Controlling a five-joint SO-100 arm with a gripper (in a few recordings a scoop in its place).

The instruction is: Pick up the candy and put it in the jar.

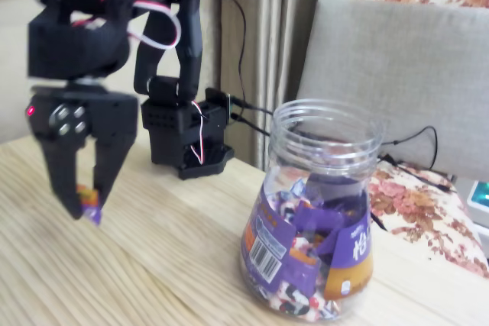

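A: The candy sits pinched between the tips of our hand, clear of the bench. Only a purple sliver of it shows below the fingers.

B: So we are clenched on it, but shallowly. That worries us: with so little wrapper in the grip and foil that looks slick, a jolt on the way across could shake it loose.

A: Agreed. The jar stands well off to the side of our hand, on the right in the fixed view, its open mouth higher than our fingertips.

B: Then we need height first. If we swing over low, the fingers or the candy could strike the ribbed neck and tip the jar, or knock the candy out onto the bench.

A: And releasing off-centre could bounce it off the rim.

B: Counts?

A: One candy in our hand, one jar, one hand. Inside the jar lies a heap of wrapped sweets, too jumbled for us to count.
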